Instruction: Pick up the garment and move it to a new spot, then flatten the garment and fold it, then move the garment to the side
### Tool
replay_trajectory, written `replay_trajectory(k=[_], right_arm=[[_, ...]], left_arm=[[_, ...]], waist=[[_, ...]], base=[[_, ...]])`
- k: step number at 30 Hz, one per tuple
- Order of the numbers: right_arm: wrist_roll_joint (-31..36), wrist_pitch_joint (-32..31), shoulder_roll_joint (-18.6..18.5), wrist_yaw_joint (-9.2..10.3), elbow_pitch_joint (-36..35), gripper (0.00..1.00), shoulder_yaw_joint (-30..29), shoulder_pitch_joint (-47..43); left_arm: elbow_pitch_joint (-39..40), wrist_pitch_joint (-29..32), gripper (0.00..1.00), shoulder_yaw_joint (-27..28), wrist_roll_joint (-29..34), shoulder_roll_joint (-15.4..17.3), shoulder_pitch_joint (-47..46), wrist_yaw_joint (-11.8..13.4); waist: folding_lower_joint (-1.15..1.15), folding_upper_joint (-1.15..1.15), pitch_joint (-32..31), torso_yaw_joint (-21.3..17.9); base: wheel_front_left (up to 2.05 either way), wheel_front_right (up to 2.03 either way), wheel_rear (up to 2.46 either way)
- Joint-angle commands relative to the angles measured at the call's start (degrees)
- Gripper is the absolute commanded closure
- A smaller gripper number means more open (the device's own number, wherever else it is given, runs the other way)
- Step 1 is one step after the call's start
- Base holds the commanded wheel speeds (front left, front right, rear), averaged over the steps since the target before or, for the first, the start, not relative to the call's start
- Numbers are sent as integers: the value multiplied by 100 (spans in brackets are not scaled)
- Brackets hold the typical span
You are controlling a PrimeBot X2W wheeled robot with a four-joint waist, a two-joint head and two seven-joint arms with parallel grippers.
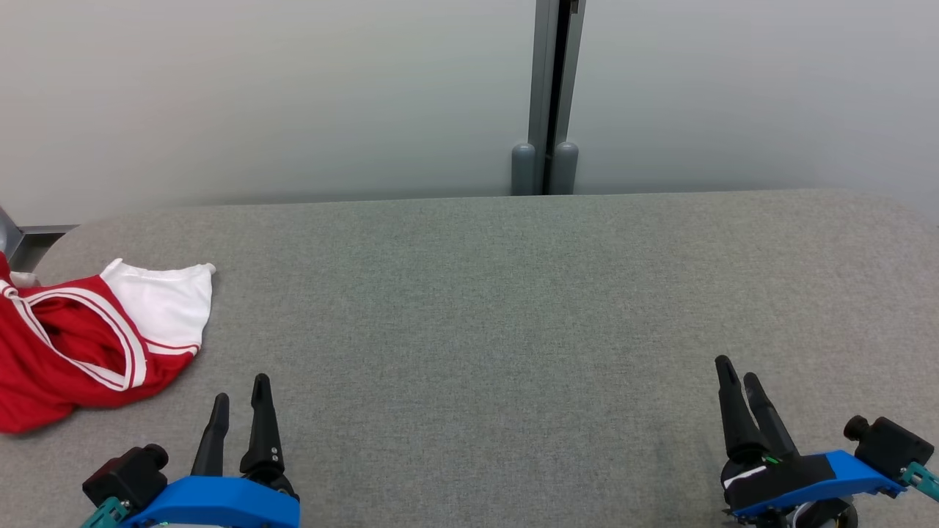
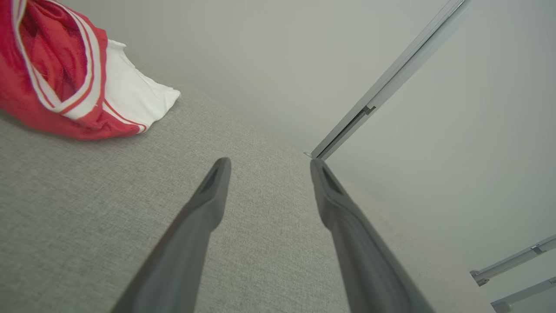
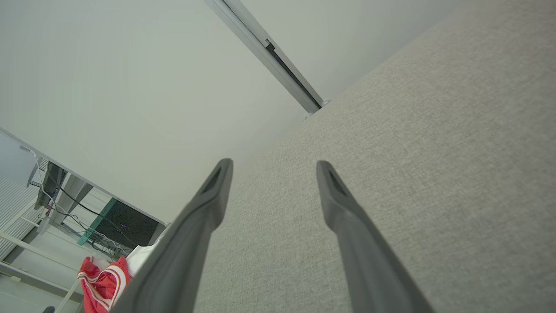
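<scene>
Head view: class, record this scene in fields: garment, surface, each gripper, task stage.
garment: red and white, crumpled, at the left end of the table
surface: grey woven cloth
left gripper: fingers apart, empty, near the garment, not touching
right gripper: fingers apart, empty, over the table's right side
task stage: garment not yet picked up

Brightly, evenly lit, with a faint soft shadow under the garment (image 1: 73,352) and the near fingers (image 2: 195,230) blurred in wrist views.

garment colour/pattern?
Red with white striped trim and a white panel; the garment lies crumpled on the grey table. Best seen in the head view.
</scene>
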State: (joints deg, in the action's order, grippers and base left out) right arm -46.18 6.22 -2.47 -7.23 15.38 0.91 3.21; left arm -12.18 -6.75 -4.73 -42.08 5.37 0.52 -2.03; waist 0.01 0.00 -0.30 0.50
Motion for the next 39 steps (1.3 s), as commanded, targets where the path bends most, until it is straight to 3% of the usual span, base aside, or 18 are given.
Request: replay_trajectory(k=[1,22,39], right_arm=[[155,56,-43,-27,-81,0,12,-13],[1453,201,-52,-26,-155,0,11,-107],[2398,252,-56,-29,-225,0,13,-174]], left_arm=[[85,-59,0,-51,171,64,-14,14],[-8,-361,0,-441,1383,213,64,103],[-5,-427,0,-641,1986,258,125,213]], waist=[[-1,0,-1,2],[-1,0,-28,24],[-1,0,-66,29]], base=[[0,0,0],[0,0,0],[0,0,0]])
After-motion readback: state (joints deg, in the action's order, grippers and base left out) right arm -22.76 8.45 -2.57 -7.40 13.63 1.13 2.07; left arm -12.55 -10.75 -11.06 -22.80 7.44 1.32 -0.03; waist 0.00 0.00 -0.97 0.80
